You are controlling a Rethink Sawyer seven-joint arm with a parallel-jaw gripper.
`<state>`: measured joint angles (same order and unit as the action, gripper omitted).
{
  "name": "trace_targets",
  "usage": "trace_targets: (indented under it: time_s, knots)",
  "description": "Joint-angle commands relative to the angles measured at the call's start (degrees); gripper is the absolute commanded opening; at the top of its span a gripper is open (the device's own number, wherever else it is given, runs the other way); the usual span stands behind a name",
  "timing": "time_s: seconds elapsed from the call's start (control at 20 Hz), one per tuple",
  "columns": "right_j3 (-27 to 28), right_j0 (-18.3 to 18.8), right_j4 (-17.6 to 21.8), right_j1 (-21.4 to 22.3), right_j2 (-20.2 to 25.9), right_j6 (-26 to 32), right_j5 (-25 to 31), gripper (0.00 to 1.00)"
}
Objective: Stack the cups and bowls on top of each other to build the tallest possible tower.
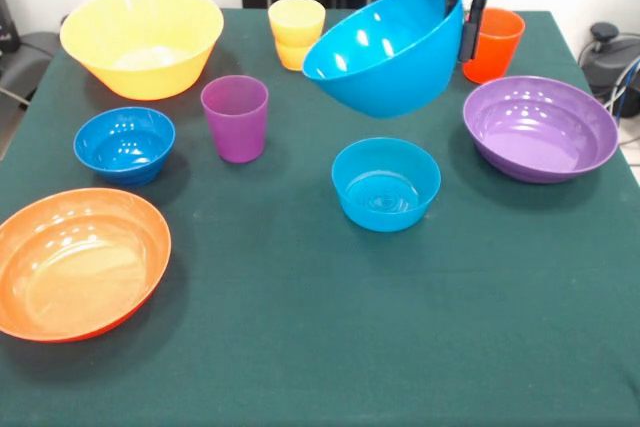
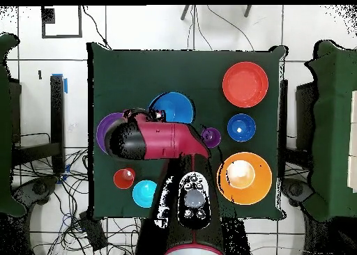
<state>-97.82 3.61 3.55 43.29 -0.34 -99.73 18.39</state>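
hand (image 1: 470, 9) clamped on mid-blue bowl (image 1: 388, 50) rim, tilted, aloft | cyan bowl (image 1: 386, 183) just below, nearer camera | upright, apart

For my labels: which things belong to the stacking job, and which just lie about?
Job: held glossy blue plastic bowl; yellow bowl; orange bowl; purple bowl; dark blue bowl; cyan bowl; purple cup; yellow cup; orange cup.
Lying about: black floor cables.

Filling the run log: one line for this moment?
hand: shut on mid-blue bowl | bowl: lifted, tilted | below: cyan bowl | tower: not started
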Motion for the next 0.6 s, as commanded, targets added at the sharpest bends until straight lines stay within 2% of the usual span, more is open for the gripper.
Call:
trace_targets:
  time_s: [0.05, 0.6]
  knots:
    - [5.2, 1.3, 1.0, -5.1, 6.0, -1.9, 3.7, 0.00]
    - [9.1, 1.0, 2.3, -7.8, 4.9, -1.9, 2.4, 0.00]
